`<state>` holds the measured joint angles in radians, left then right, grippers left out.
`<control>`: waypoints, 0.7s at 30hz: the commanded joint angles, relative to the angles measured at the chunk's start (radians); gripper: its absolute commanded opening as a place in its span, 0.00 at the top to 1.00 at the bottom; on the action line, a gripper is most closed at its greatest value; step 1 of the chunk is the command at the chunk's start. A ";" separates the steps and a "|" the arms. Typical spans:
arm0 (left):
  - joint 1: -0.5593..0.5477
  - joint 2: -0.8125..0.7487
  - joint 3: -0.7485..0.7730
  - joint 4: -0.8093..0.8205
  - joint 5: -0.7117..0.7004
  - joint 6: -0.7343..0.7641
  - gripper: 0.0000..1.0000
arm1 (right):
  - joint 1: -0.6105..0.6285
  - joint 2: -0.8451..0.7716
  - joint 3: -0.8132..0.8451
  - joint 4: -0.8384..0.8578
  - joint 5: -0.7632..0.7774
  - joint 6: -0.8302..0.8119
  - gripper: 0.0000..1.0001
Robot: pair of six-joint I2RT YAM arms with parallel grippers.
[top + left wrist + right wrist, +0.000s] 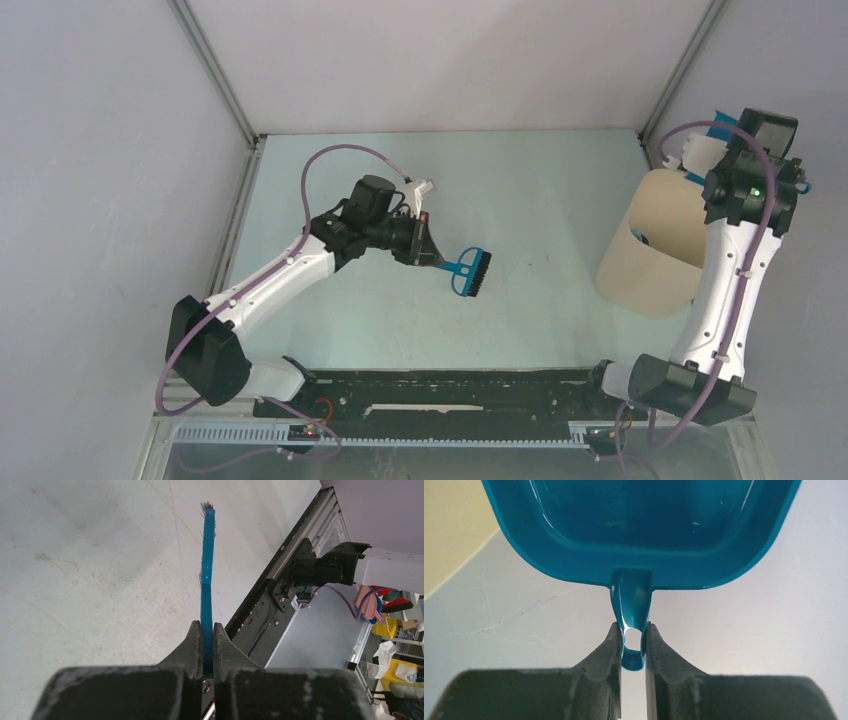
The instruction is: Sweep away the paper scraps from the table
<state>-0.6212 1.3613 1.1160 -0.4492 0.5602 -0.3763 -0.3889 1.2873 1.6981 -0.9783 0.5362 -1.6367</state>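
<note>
My left gripper (432, 256) (207, 628) is shut on the handle of a blue hand brush (470, 271), held just above the middle of the pale green table (540, 200). Seen from the left wrist, the brush (207, 565) is edge-on with its bristles at the far end. My right gripper (632, 630) is raised at the far right and shut on the looped handle of a blue dustpan (639, 525) (722, 124), above a tall beige bin (650, 245). No paper scraps are in view on the table. A small dark bit shows inside the bin; I cannot tell what it is.
The bin stands at the table's right edge, and its beige wall (449, 530) shows in the right wrist view. A black rail (450, 385) (280, 590) runs along the near edge between the arm bases. White walls and metal frame posts (215, 70) enclose the table.
</note>
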 commanded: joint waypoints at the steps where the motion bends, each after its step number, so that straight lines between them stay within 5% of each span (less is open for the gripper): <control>1: 0.010 -0.003 0.030 0.007 0.001 -0.006 1.00 | 0.088 -0.007 0.083 -0.094 -0.051 0.176 1.00; 11: 0.018 0.007 0.036 -0.022 -0.036 0.007 1.00 | 0.621 0.035 0.188 -0.430 -0.200 0.695 1.00; 21: 0.048 0.065 0.073 -0.182 -0.227 -0.003 1.00 | 0.704 0.082 -0.255 -0.316 -0.622 0.906 1.00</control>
<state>-0.6014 1.3994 1.1503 -0.5838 0.3965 -0.3664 0.3103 1.3384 1.5738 -1.3293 0.0940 -0.8555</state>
